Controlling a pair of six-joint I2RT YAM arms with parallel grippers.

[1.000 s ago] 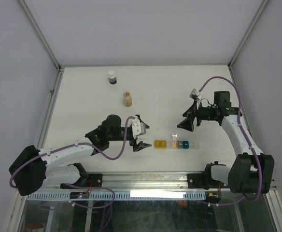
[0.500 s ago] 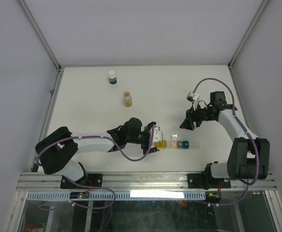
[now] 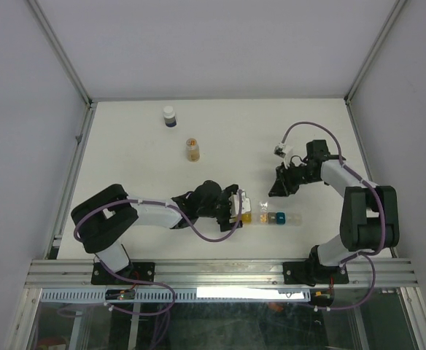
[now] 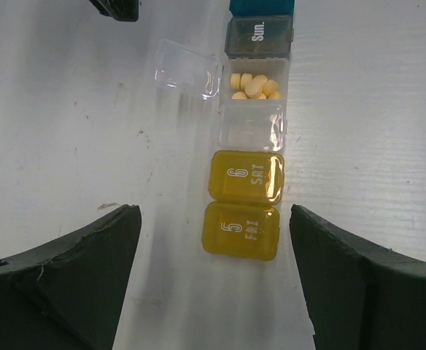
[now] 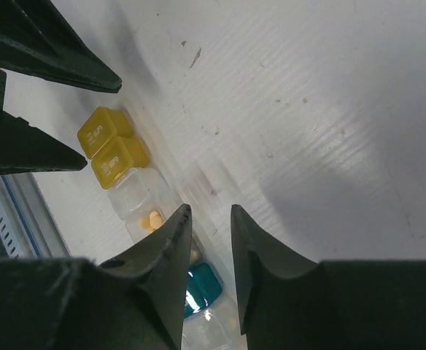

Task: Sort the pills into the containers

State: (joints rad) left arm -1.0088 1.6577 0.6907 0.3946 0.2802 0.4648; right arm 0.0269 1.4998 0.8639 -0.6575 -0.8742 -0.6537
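Note:
The containers [image 3: 271,217] form a short strip near the table's front: two yellow boxes [image 4: 246,177], a shut clear one [image 4: 251,125], an open clear one holding several pale yellow pills [image 4: 255,86] with its lid [image 4: 186,68] flipped aside, then a grey box [image 4: 260,36] and a teal box [image 5: 204,286]. My left gripper [image 4: 213,215] is open, its fingers wide on either side of the strip's yellow end [image 3: 246,217], touching nothing. My right gripper [image 5: 209,211] hovers just behind the strip [image 3: 276,189], its jaws a narrow gap apart with nothing between them.
A small amber bottle [image 3: 192,149] and a white-capped dark bottle [image 3: 169,117] stand at the back left of the white table [image 3: 125,160]. The metal rail [image 3: 220,273] runs along the front edge.
My left arm has swung right until its open fingers straddle the strip's yellow end. The right gripper's jaws have narrowed from wide to a slim gap.

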